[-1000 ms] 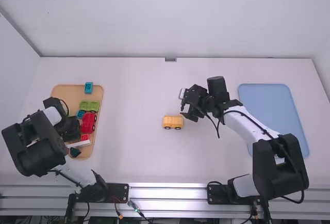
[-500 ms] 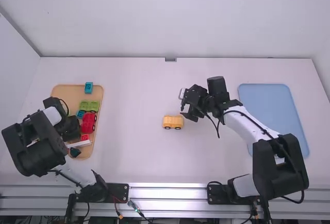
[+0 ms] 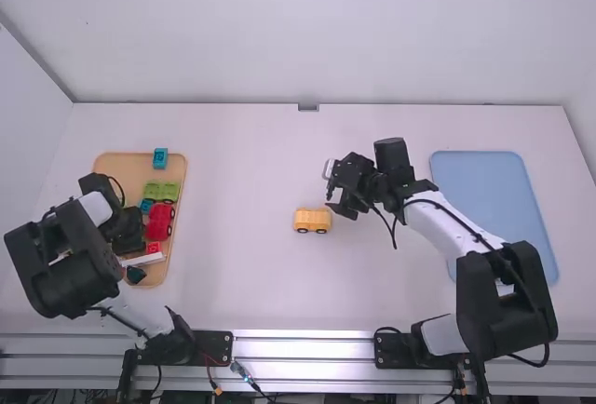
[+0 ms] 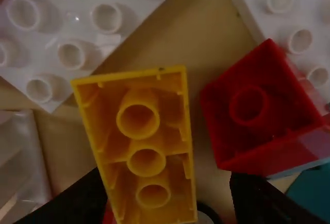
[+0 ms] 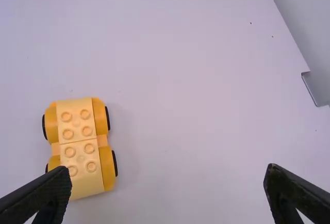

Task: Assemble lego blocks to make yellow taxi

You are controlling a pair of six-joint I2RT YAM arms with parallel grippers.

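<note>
The yellow car, made of hard plastic with rounded ends and round studs, stands on the smooth table. Just to the right of the car is the right gripper, its two fingers wide open. Well to the left of the car, over the tan tray, the left gripper has its fingers apart, on both sides of a hollow yellow block with tubes inside. Well to the right of the car lies the flat blue mat with rounded corners.
</note>
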